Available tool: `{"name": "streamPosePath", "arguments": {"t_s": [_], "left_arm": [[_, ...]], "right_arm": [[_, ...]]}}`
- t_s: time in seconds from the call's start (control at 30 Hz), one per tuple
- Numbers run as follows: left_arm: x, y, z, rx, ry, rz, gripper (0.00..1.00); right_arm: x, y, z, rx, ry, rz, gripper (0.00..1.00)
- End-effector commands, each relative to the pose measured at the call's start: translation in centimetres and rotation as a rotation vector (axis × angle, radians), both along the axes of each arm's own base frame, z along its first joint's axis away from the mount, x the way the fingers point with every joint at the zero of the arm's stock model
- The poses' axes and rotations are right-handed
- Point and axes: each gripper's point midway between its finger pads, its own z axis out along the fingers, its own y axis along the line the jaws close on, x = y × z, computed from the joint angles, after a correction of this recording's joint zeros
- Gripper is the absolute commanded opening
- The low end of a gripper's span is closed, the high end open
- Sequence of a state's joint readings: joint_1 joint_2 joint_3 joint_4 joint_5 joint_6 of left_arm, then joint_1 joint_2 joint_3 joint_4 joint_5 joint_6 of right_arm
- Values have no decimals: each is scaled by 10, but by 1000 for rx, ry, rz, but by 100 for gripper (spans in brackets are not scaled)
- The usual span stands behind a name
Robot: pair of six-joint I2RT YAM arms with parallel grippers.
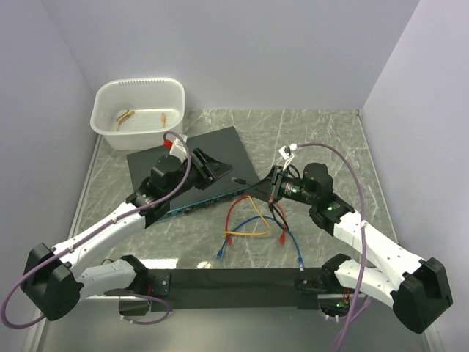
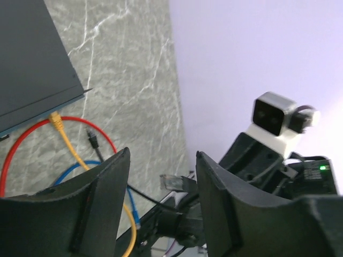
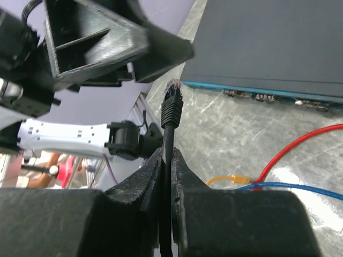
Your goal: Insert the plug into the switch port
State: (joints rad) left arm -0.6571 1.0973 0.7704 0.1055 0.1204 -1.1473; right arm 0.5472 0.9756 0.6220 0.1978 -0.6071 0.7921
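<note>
Right gripper (image 3: 168, 155): your fingers (image 3: 142, 182) are pinched tight on the black cable (image 3: 167, 136), just behind the plug (image 3: 172, 99). The plug stands clear above the tips. You cannot tell which way its clip faces.

Left gripper (image 2: 162, 155): fingers (image 2: 102, 203) are partly open with nothing between them. The plug shows in the gap beyond them, untouched.

The plug hangs in the air off the corner of the switch (image 1: 227, 147). It is near the teal face (image 3: 257, 90) but apart from it, and not lined up with any switch port (image 3: 262, 97).

Risks, as judged:
- You grip the cable, not the plug body. The cable can flex, so the plug may yaw or buckle at the port rim.
- If the clip is turned the wrong way, the plug jams at the mouth.
- If the left fingers close off-centre on the plug, it may twist or slip.
- The loose coloured cables (image 1: 245, 233) lie in front of the face. An arm could snag them and drag the switch.
</note>
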Motion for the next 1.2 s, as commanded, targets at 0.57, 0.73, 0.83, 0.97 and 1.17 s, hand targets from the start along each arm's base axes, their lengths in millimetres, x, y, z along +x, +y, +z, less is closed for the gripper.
{"name": "streamPosePath", "arguments": {"t_s": [0.57, 0.73, 0.83, 0.97, 1.17], "left_arm": [[2, -27, 31, -126, -36, 32, 43], [2, -26, 34, -129, -47, 37, 31], [2, -26, 35, -129, -51, 35, 21], [3, -27, 37, -131, -62, 33, 4], [5, -27, 39, -74, -108, 22, 0]], "right_arm": [[21, 9, 29, 119, -69, -66, 0], [18, 10, 29, 124, -76, -56, 0], [15, 12, 29, 138, -76, -38, 0], [4, 18, 28, 154, -82, 23, 0], [-5, 29, 20, 123, -81, 100, 12]]}}
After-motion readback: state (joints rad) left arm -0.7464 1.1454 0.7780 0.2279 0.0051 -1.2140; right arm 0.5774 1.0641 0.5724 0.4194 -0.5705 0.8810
